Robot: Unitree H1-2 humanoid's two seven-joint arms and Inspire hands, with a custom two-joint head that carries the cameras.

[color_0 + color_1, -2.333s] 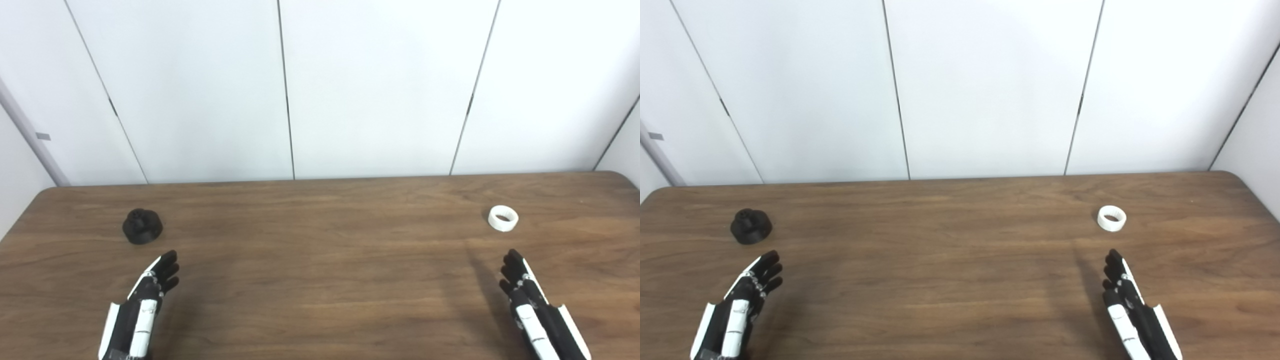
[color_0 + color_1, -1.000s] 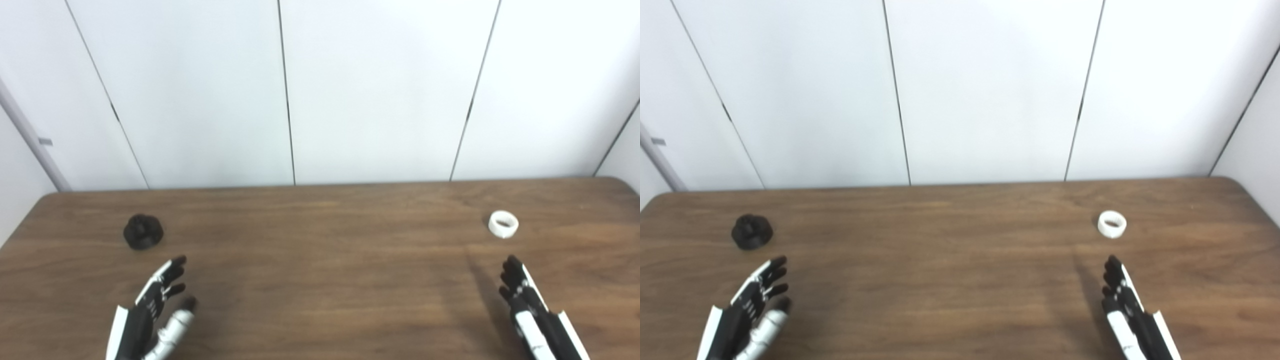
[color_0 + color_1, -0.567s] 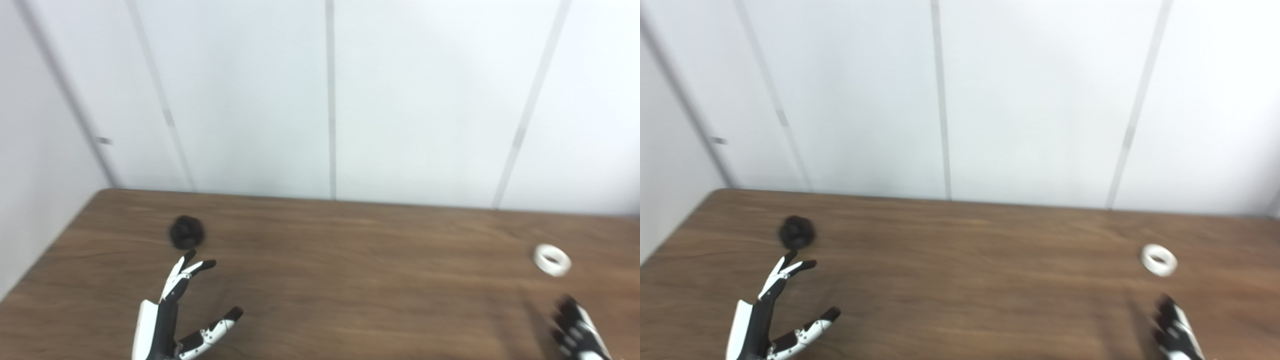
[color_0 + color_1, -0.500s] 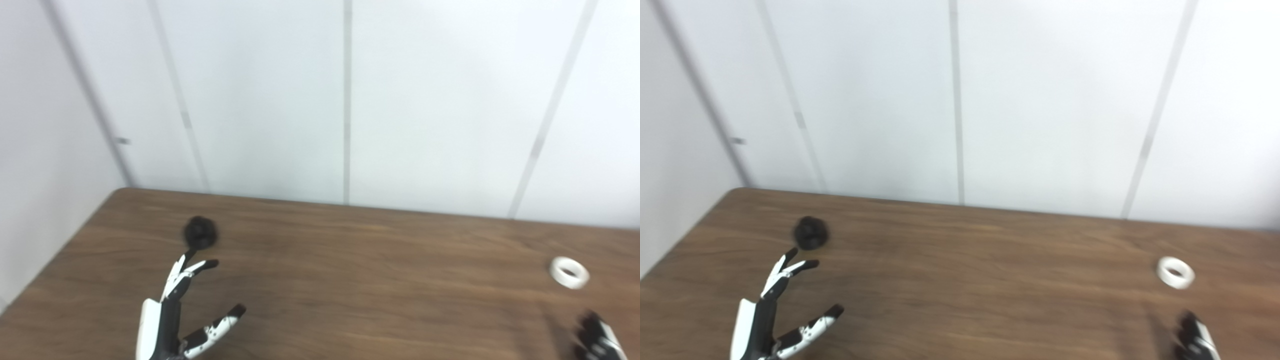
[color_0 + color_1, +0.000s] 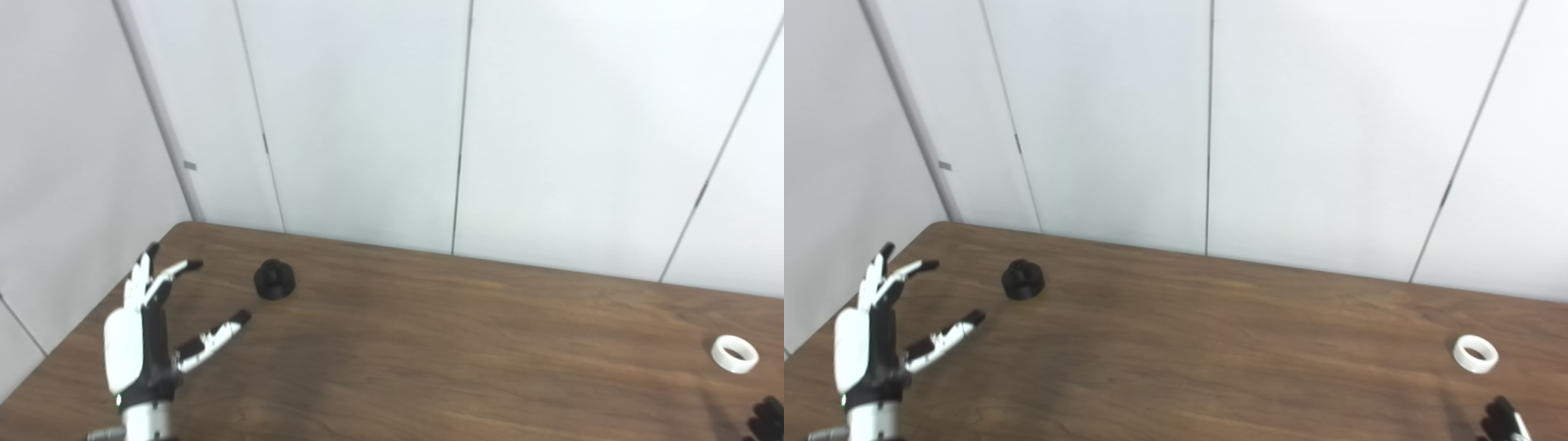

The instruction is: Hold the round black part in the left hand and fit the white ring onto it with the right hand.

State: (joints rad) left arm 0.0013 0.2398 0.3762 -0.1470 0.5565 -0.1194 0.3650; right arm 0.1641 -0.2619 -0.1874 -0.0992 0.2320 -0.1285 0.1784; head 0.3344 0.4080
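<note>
The left robot hand point(image 5: 144, 334) is seen raised upright above the left edge of the wooden worktop point(image 5: 429, 343), released, its fingers point(image 5: 160, 277) spread apart and its thumb point(image 5: 211, 335) angled out to the side, with nothing held in it. The round black part point(image 5: 274, 280) is set on the worktop beyond and to the right of that robot hand, apart from the fingertips and untouched. Only the dark fingertips of the right robot hand point(image 5: 1502, 424) are caught at the bottom right edge of the frame, so whether it is released or clenched cannot be told. The white ring point(image 5: 1475, 353) is laid flat on the worktop just beyond that right robot hand, a little to its left in the right eye view, with a gap of bare wood between the two. The ring and the black part are kept well apart, at opposite ends of the worktop. Behind the worktop, white wall panels point(image 5: 367, 122) divided by thin dark seams are shown, with a pale upright strip point(image 5: 156, 116) at the corner beyond the left robot hand.
</note>
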